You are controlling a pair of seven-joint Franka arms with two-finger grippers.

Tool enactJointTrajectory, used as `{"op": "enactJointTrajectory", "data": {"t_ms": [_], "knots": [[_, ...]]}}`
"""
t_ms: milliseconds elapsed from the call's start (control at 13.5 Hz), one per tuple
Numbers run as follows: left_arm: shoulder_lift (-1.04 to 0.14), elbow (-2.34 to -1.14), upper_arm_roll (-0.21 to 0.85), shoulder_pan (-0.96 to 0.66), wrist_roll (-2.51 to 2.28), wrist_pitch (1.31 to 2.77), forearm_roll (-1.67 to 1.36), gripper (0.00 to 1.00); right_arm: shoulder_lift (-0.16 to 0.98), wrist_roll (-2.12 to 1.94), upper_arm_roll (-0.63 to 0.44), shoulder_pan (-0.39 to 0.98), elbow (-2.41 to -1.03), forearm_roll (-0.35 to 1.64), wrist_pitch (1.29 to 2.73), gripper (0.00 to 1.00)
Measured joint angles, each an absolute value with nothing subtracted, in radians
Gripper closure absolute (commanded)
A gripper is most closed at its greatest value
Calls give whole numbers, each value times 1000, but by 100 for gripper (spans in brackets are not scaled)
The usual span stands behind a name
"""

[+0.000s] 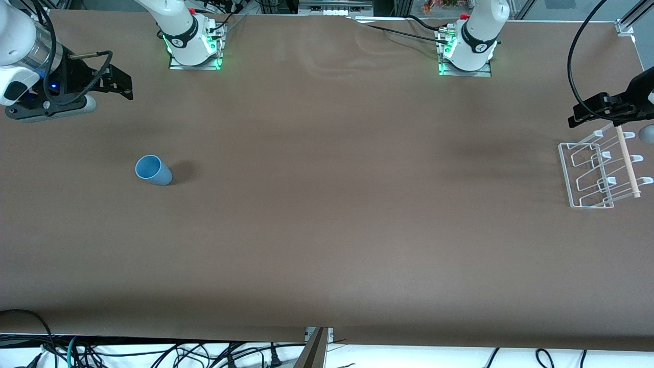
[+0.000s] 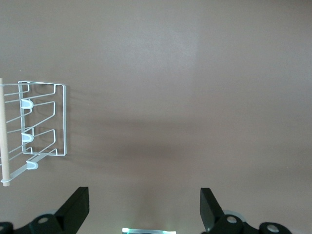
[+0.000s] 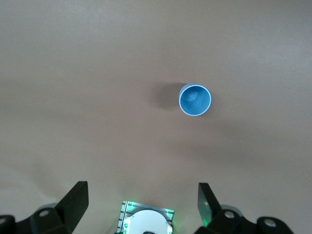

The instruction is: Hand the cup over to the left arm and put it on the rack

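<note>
No legible brand, label or writing on any item. Brown table (image 1: 327, 214) spanning the full front view, bare cloth between the two ends.

Cup (image 1: 153, 170), light blue, upright with mouth open upward, standing alone toward the right arm's end of the table, nearer to the front camera than the right arm's base (image 1: 194, 48); same cup (image 3: 195, 100) seen from above in the right wrist view, interior visible, open surface on every side.

Rack (image 1: 600, 171), white wire frame with looped prongs and a light wooden dowel (image 1: 627, 162) across its top, resting at the left arm's end of the table close to the table edge; also in the left wrist view (image 2: 41, 119), partly cut by the frame border, dowel (image 2: 4, 136) at its outer side.

Right gripper (image 1: 120, 84) raised over bare table at the right arm's end, well apart from the cup, holding nothing; fingers (image 3: 73, 202) spread wide.

Left gripper (image 1: 587, 113) raised over the table just beside the rack, touching nothing; fingers (image 2: 75, 207) likewise spread wide, nothing between them.

Left arm's base (image 1: 466, 51) along the top edge, cables (image 1: 398, 30) trailing between the bases.
</note>
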State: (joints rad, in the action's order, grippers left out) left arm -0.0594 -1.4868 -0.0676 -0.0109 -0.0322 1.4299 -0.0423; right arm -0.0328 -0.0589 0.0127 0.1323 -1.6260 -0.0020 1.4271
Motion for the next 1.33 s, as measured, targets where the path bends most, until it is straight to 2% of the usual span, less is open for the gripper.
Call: {"op": "enactJointTrajectory", "data": {"t_ms": [1331], "knots": [[-59,-1487,-68,-11,-32,1430,-42,0,-31,-182,-45,130,-1655,-2,1458,1]]}}
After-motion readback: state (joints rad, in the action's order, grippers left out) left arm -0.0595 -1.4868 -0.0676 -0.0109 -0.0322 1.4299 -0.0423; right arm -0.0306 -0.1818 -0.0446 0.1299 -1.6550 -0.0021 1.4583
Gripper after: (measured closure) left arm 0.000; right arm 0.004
